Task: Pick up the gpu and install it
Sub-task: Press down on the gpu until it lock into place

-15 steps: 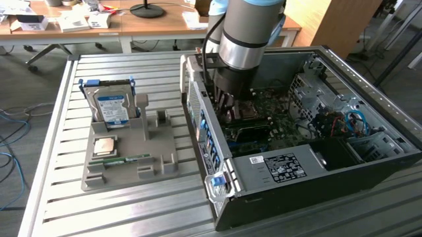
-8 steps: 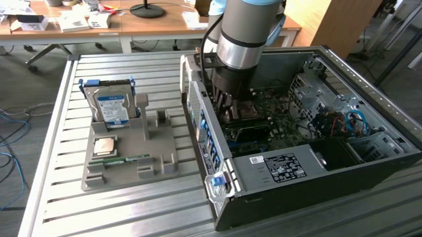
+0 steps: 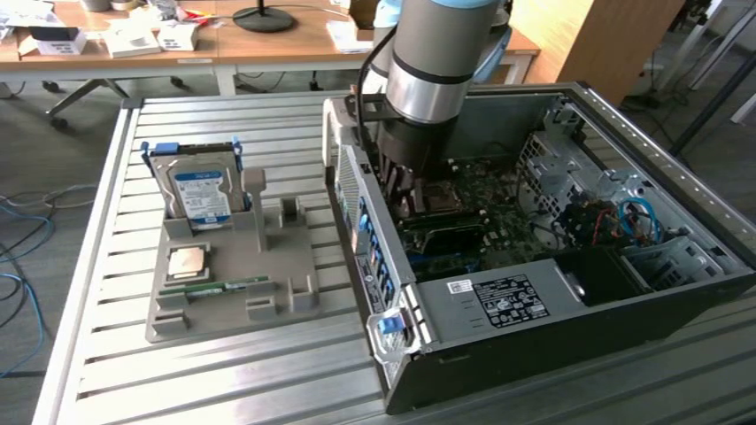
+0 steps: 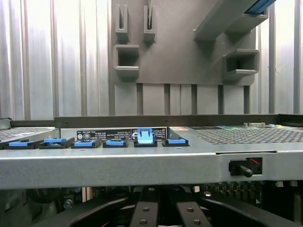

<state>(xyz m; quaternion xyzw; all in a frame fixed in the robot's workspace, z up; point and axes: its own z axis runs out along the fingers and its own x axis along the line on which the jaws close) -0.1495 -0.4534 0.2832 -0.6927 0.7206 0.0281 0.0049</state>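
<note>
Black gripper hangs from the arm inside the open computer case, low over the motherboard near the case's wall at the exterior view's left. Its jaws stand closed together; in the wrist view the two dark fingers sit side by side with barely a gap, below the grey edge of the case and its row of blue clips. Whether the gpu is pinched between them I cannot tell; no such card can be made out on the grey holder tray, where the blue-labelled hard drive stands upright and the green memory stick lies flat.
</note>
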